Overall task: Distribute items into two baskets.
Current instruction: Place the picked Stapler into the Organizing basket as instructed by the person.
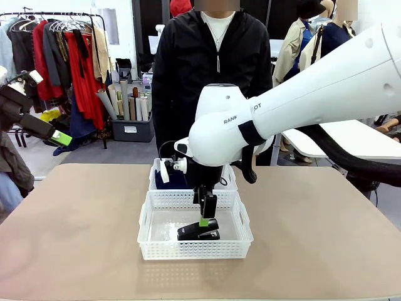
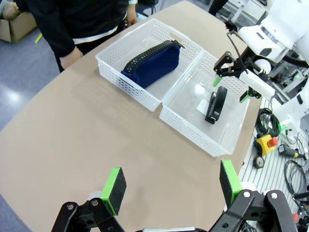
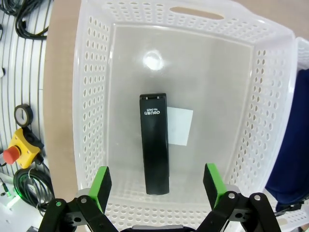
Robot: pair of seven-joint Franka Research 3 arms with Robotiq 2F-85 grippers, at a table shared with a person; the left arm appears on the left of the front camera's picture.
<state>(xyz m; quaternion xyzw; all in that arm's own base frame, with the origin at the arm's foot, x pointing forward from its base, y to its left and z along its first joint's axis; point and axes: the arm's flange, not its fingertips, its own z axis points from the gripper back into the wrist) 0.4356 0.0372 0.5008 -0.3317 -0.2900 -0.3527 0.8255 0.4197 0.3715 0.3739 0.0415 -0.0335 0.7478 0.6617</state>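
Two white lattice baskets stand end to end mid-table. The near basket [image 1: 188, 249] [image 2: 190, 131] [image 3: 91, 96] holds a black stapler [image 1: 199, 232] [image 2: 215, 105] [image 3: 155, 143] lying flat beside a small white label. The far basket [image 1: 155, 174] [image 2: 126, 81] holds the navy zippered pouch [image 1: 173, 179] [image 2: 153, 63] [image 3: 294, 140]. My right gripper [image 1: 205, 216] [image 2: 231, 83] [image 3: 157, 186] hangs open just over the stapler, a green pad on each side of its end. My left gripper [image 1: 59, 138] [image 2: 171, 186] is open and empty, raised high at the left.
A person in a black jacket stands at the far edge behind the baskets, one hand [image 2: 72, 57] near the table rim. Bare table [image 1: 75, 226] spreads to both sides of the baskets. Cables and an emergency-stop button [image 3: 21, 145] lie off the table's edge.
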